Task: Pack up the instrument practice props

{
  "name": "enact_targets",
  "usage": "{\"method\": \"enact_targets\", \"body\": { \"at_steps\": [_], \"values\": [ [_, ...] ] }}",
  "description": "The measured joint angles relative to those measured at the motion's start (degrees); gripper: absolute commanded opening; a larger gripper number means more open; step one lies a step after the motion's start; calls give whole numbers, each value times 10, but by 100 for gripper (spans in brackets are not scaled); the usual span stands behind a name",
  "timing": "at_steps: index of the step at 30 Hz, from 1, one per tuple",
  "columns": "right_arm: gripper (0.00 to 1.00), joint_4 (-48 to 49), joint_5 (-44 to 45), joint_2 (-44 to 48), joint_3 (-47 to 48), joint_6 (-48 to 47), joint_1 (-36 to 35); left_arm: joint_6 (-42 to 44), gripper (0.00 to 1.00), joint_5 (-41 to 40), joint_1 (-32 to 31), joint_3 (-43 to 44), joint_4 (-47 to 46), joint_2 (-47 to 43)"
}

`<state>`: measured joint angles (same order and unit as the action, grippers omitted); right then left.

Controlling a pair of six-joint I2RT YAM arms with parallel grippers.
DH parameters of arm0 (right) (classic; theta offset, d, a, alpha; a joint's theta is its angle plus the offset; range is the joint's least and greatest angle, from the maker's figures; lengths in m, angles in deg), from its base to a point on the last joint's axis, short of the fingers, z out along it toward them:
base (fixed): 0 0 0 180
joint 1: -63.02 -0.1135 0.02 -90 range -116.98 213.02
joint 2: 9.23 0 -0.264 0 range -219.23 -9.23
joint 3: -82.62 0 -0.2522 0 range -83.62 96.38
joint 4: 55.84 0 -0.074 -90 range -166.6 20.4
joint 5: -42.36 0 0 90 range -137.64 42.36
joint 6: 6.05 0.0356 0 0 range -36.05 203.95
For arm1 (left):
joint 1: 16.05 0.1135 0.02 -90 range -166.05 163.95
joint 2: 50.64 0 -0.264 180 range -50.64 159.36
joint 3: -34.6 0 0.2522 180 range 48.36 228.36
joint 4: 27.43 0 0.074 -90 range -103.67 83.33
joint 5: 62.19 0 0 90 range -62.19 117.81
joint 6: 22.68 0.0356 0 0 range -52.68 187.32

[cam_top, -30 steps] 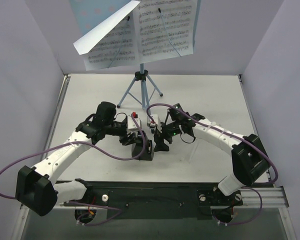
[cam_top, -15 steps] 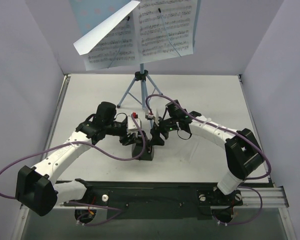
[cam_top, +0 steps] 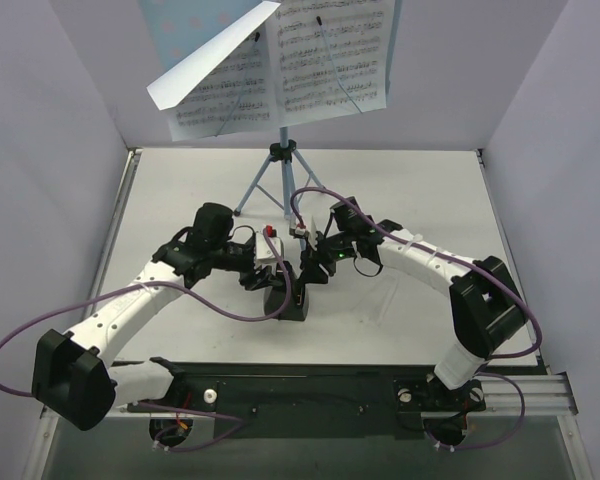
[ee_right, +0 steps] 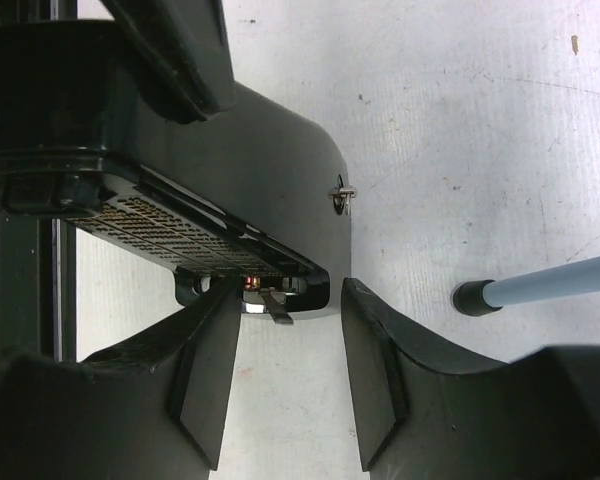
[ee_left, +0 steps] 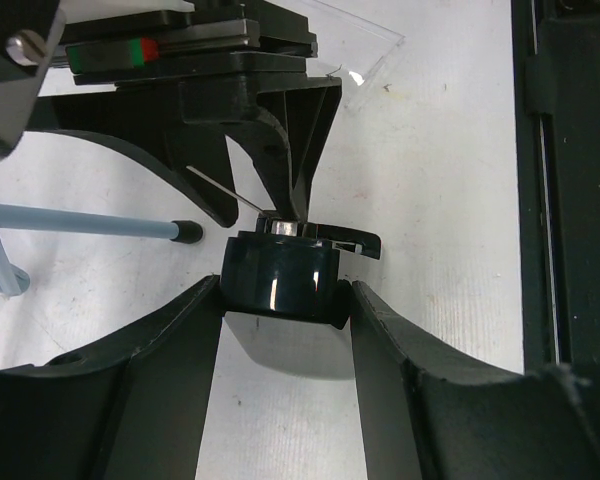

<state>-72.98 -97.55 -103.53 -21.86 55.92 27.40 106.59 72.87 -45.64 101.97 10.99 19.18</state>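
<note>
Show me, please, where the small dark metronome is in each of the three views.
Top external: the metronome stands near the centre, below the music stand.
Left wrist: the metronome sits at the centre.
Right wrist: the metronome fills the upper centre.
Shared landmark: the light-blue stand leg with its black foot.

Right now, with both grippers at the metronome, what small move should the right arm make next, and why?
I would likely close the right gripper onto the pendulum rod of the metronome. Its fingers flank that rod, while the left gripper clamps the body on both sides, so the metronome should stay put.
</note>
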Motion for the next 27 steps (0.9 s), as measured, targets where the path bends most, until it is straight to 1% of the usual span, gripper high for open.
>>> {"method": "enact_targets", "body": {
  "at_steps": [3,6,9,18,23,27],
  "values": [
    [38,-15,-2,0,2,-21,0,6,0,2,0,3,2,3],
    [33,-23,-3,0,2,-30,1,9,0,2,0,4,4,4],
    [30,-25,-5,0,2,-35,1,10,0,2,0,4,5,4],
    [21,-25,-6,0,2,-35,1,15,0,2,0,4,6,4],
    [13,-25,-10,0,1,-34,4,17,0,2,0,4,6,4],
    [10,-27,-19,0,1,-33,5,17,0,3,0,4,6,4]
  ]
}}
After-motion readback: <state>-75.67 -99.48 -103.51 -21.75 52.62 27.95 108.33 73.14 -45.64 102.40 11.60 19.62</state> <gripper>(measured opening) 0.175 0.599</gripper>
